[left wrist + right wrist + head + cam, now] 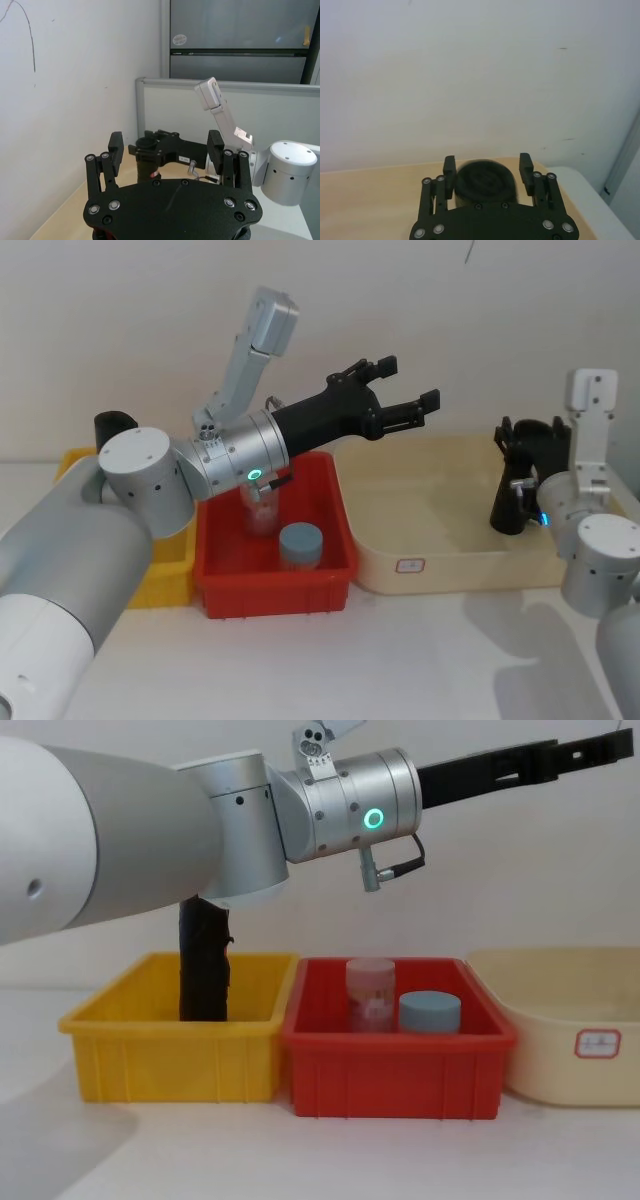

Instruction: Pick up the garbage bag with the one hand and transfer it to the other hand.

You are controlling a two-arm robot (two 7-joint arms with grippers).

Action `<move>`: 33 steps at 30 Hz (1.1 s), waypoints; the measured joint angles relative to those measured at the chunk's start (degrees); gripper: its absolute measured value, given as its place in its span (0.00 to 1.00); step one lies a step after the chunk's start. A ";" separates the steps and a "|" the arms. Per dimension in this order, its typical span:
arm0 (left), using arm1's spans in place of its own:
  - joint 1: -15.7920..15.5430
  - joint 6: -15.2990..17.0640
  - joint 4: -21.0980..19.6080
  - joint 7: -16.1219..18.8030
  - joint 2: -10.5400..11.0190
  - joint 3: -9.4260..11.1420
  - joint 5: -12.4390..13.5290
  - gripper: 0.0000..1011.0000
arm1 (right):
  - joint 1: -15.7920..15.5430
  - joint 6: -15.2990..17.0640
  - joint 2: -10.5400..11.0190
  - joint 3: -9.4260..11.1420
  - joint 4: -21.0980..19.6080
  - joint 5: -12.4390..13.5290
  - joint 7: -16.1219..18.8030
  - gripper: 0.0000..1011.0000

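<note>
At three o'clock the right gripper (487,166) straddles the tall black cylindrical garbage bag roll (510,506), whether clamped I cannot tell; the left gripper (411,381) gapes toward it, apparently for handover.

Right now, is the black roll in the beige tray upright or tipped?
Upright: the roll stands on end in the tray, right gripper around it.

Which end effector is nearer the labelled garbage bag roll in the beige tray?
Right. The right end effector is at the garbage bag, around its top, in the beige tray. The left end effector hangs open in the air to the bag's left, well apart from it.
</note>
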 joint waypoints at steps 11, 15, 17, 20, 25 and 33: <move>2.36 0.62 -4.88 2.53 1.72 0.08 0.33 0.99 | -1.17 -1.27 0.92 1.52 -2.63 0.59 1.62 0.99; 4.96 1.22 -10.00 5.48 3.51 0.00 1.05 0.99 | -2.24 -1.90 0.97 1.57 -4.87 0.64 2.50 0.99; 6.49 1.50 -12.96 7.08 4.56 -0.10 1.49 0.99 | -2.86 -2.24 0.94 1.47 -6.33 0.67 3.03 0.99; 8.52 1.86 -16.79 9.57 5.90 -0.27 2.18 0.99 | -3.97 -2.54 0.79 1.12 -8.50 0.74 3.96 0.99; 12.07 2.35 -23.32 13.50 8.22 -0.70 3.36 0.99 | -5.74 -2.59 0.41 0.32 -11.85 0.85 5.51 0.99; 18.01 3.10 -33.54 20.45 11.80 -1.60 5.59 0.99 | -9.61 -1.68 -0.45 -2.06 -18.02 0.89 8.50 0.99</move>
